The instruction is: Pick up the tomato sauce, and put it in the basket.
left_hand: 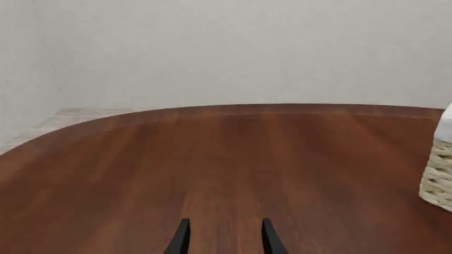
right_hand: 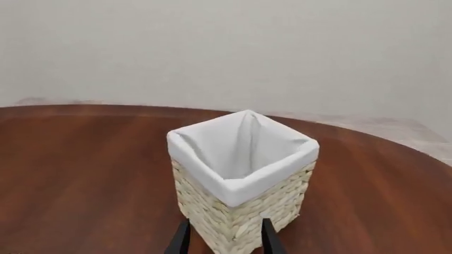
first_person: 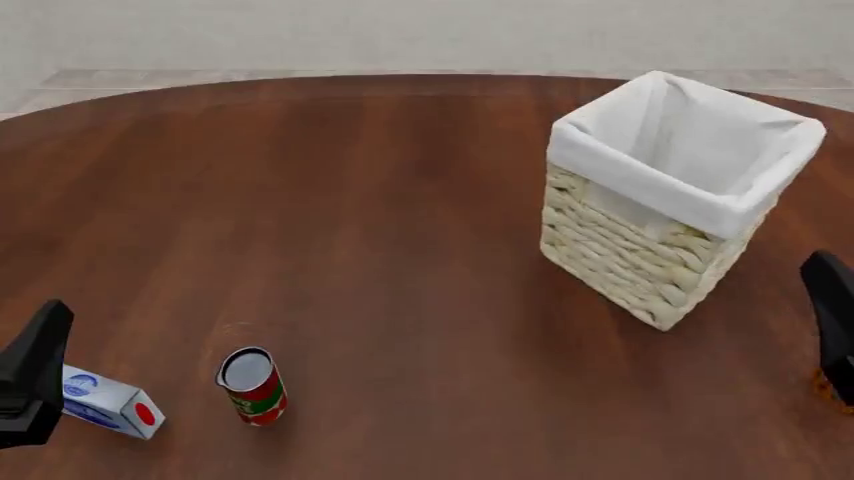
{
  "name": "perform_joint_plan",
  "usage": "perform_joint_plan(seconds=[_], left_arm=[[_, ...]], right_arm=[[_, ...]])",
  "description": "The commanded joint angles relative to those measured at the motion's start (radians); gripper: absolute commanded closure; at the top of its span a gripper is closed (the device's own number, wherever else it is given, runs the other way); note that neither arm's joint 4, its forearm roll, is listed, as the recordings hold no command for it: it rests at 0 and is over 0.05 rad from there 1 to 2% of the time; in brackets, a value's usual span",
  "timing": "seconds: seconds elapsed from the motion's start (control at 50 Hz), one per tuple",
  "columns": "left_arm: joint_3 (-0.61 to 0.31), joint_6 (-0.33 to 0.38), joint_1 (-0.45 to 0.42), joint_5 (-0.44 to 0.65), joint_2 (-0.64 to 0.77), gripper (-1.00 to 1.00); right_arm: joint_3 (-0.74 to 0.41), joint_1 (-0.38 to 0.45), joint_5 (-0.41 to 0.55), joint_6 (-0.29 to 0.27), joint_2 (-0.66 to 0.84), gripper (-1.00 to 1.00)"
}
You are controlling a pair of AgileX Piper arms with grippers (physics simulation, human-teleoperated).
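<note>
Left pincer (first_person: 30, 385), fingers parted and empty, sat at 9 o'clock of the upright tomato sauce (first_person: 252, 386), so it needed to clear the carton (first_person: 112, 404) between them, grip mid-label, then carry toward the basket (first_person: 667, 200) at 1 o'clock.

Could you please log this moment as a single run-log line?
phase: pre-grasp | tomato sauce: upright on table, untouched | basket: empty | left tool: open | right tool: open, facing basket
</note>
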Motion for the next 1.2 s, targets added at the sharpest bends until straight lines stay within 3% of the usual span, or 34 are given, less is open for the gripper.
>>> perform_joint_plan(seconds=[0.02,0.18,0.44,0.58,0.62,0.64,0.92,1.16,1.18,1.2], left_arm=[[0.000,0.000,0.000,0.000,0.000,-1.00],[0.000,0.000,0.000,0.000,0.000,-1.00],[0.000,0.000,0.000,0.000,0.000,-1.00],[0.000,0.000,0.000,0.000,0.000,-1.00],[0.000,0.000,0.000,0.000,0.000,-1.00],[0.000,0.000,0.000,0.000,0.000,-1.00],[0.000,0.000,0.000,0.000,0.000,-1.00],[0.000,0.000,0.000,0.000,0.000,-1.00],[0.000,0.000,0.000,0.000,0.000,-1.00],[0.000,0.000,0.000,0.000,0.000,-1.00]], right_arm=[[-0.177,0.068,0.079,-0.021,0.122,-1.00],[-0.273,0.127,0.129,-0.024,0.194,-1.00],[-0.444,0.299,0.201,-0.028,0.344,-1.00],[-0.482,0.366,0.214,-0.020,0.400,-1.00],[-0.483,0.382,0.210,-0.027,0.414,-1.00],[-0.511,0.506,0.168,0.009,0.548,-1.00],[-0.550,0.625,0.142,0.027,0.657,-1.00],[-0.541,0.731,0.057,0.037,0.769,-1.00],[-0.542,0.744,0.050,0.037,0.784,-1.00],[-0.566,0.843,-0.011,0.067,0.915,-1.00]])
